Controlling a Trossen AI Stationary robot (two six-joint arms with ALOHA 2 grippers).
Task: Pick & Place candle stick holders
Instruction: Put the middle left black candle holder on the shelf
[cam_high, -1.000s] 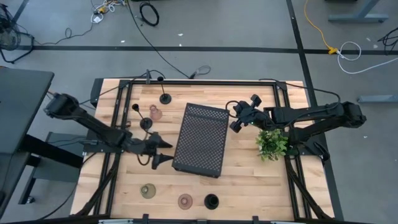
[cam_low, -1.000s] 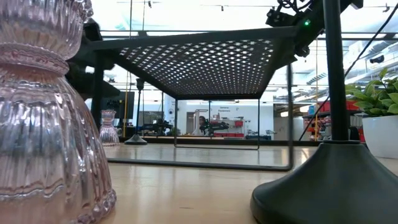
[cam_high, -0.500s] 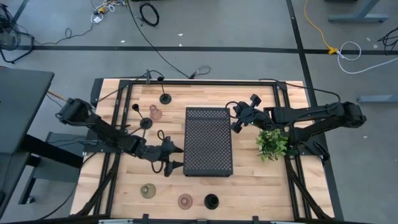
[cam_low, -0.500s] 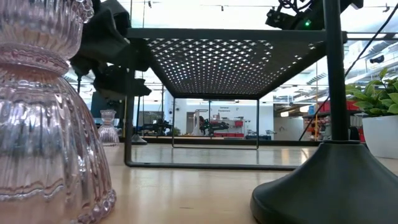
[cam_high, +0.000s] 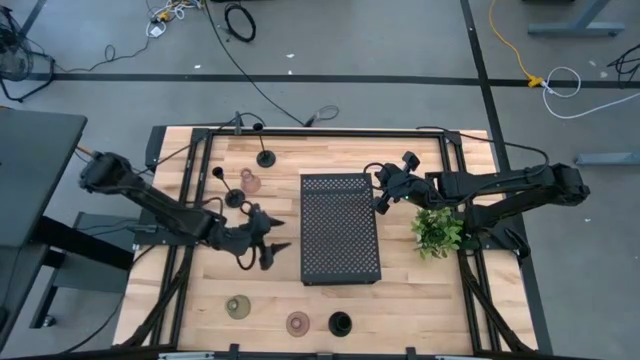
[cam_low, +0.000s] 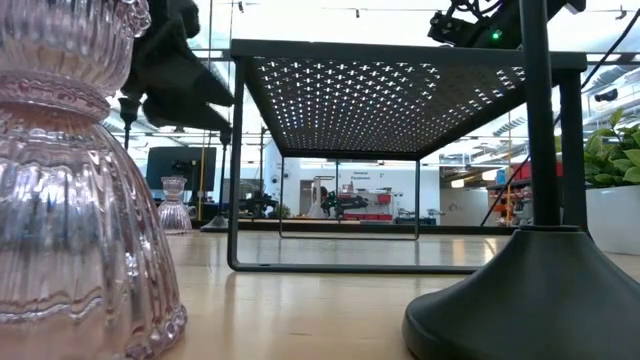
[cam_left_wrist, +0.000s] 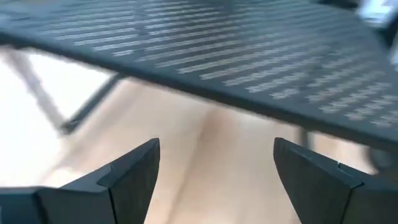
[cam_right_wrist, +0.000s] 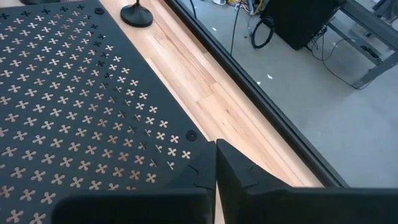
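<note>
Six candle stick holders are standing on the wooden bench: slim black stems, probably top-heavy, best gripped mid-stem; squat ribbed glass ones, fragile and slippery. Left gripper fingers are spreading empty; right gripper fingers are pressing together
</note>
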